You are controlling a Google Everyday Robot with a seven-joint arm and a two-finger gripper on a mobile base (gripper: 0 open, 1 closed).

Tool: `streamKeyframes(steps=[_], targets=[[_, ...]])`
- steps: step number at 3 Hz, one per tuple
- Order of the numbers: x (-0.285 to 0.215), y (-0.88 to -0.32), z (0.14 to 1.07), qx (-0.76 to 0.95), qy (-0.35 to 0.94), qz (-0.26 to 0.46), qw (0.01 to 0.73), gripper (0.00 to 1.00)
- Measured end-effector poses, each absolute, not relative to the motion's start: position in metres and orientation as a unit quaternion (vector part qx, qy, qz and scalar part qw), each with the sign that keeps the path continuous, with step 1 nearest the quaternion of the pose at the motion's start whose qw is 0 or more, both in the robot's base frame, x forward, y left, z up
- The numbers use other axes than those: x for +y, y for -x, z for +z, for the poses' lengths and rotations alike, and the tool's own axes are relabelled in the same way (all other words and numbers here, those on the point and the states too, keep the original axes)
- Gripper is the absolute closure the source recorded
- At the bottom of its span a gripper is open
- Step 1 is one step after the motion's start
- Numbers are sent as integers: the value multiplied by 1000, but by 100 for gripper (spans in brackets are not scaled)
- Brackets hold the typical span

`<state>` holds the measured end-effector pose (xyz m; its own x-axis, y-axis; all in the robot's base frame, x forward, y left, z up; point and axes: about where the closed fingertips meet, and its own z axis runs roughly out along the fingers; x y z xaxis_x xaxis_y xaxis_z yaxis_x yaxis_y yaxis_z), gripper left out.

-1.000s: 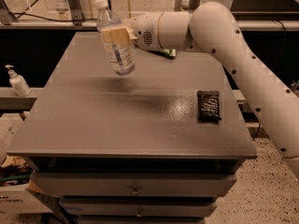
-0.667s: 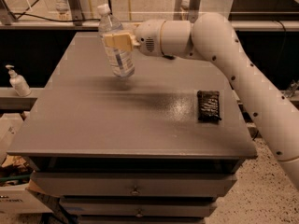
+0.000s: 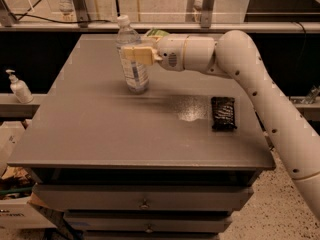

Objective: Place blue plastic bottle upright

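Note:
The blue plastic bottle (image 3: 132, 54) is clear and ribbed with a white cap and a pale label. It stands nearly upright on the grey table (image 3: 100, 129), back of centre, with its base touching or just above the top. My gripper (image 3: 136, 54) reaches in from the right on the white arm (image 3: 240, 64). Its tan fingers (image 3: 140, 54) are shut on the bottle's upper body.
A dark snack bag (image 3: 223, 112) lies on the table's right side. A green bag (image 3: 156, 33) shows just behind the gripper. A white pump dispenser (image 3: 18, 87) stands on a ledge to the left. Drawers sit below the tabletop.
The gripper has lowered the bottle and brought it a little to the right over the table; the bottle has gone from slightly tilted to nearly upright.

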<state>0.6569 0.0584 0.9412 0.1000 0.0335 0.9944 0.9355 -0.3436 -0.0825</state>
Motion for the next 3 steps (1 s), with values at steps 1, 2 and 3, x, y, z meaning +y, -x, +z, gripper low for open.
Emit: streamKeyframes(steps=[1,2,3], targets=[[52,-652,934,-385,620,-542,416,82],[47,-649,930,-380,622,-543,417,58],[47,-648,930,-380,623,-543,417,35]])
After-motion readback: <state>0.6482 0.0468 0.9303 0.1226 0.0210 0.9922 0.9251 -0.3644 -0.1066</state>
